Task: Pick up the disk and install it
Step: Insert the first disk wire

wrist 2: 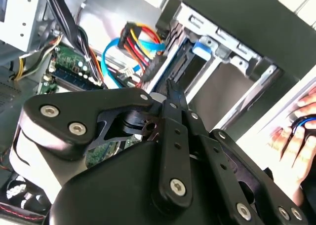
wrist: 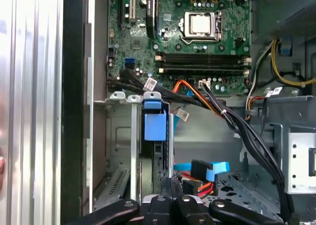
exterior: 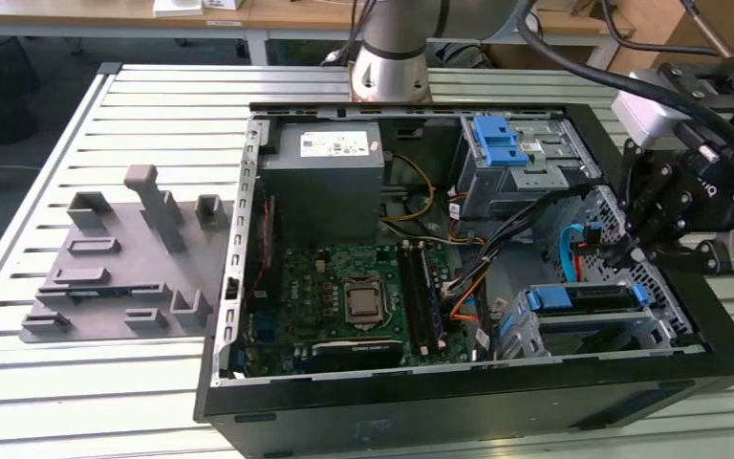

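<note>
The gripper [exterior: 638,251] hangs just above the open case [exterior: 469,402] with its fingers drawn together to a narrow black tip, gripping nothing. The disk [exterior: 580,299] sits just ahead of and below that tip, on edge in the cage [exterior: 654,330]. It looks slid home, its blue plastic frame flush with the cage mouth, which would explain the closed fingers: they suit pushing rather than grasping. In the first wrist view the frame's blue tab [wrist: 154,122] is smooth and glossy against the cage's dull, folded sheet metal. Flat blue and orange cables [wrist: 202,168] loop beside the fingers
</note>
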You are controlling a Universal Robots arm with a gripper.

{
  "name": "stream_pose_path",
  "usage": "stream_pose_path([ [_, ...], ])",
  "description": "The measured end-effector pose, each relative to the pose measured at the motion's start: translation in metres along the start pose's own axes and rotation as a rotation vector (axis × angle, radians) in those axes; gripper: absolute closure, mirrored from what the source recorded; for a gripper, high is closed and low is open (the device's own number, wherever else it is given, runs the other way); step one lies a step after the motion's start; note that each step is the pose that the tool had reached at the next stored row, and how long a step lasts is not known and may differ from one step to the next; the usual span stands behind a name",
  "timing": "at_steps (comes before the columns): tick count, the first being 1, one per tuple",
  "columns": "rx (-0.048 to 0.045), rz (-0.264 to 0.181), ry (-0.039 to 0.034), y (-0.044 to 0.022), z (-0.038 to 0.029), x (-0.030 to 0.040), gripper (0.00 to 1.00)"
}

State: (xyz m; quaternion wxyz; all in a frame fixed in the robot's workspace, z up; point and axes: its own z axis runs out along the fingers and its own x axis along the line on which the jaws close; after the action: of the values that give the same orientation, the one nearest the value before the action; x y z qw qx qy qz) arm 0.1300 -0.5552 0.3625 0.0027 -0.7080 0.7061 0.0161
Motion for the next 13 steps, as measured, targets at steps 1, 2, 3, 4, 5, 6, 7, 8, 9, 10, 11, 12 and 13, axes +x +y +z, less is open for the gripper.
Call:
stream_pose_path([
  [1,0.0001,0.0,-0.0001,-0.001,0.0,-0.0013,0.89],
  [2,0.0003,0.0,0.0,-0.0012,-0.0005,-0.0024,0.89],
  [3,0.0006,0.0,0.0,-0.0013,-0.0013,-0.0034,0.89],
  [4,0.0011,0.0,-0.0001,-0.0013,-0.0023,-0.0048,0.89],
  [5,0.0019,0.0,-0.0002,-0.0013,-0.0032,-0.0067,0.89],
  [6,0.0026,0.0,-0.0002,-0.0014,-0.0039,-0.0087,0.89],
  [7,0.0034,0.0,-0.0001,-0.0014,-0.0043,-0.0111,0.89],
  [8,0.005,0.0,-0.0001,-0.0014,-0.0044,-0.0134,0.89],
  [9,0.007,0.0,0.0,-0.0014,-0.0044,-0.0152,0.89],
  [10,0.0088,0.0,0.0,-0.0014,-0.0044,-0.0168,0.89],
  [11,0.0103,0.0,0.0,-0.0015,-0.0043,-0.0178,0.89],
  [12,0.0104,0.0,0.0,-0.0014,-0.0043,-0.0179,0.89],
  [13,0.0104,0.0,-0.0001,-0.0014,-0.0043,-0.0179,0.89],
])
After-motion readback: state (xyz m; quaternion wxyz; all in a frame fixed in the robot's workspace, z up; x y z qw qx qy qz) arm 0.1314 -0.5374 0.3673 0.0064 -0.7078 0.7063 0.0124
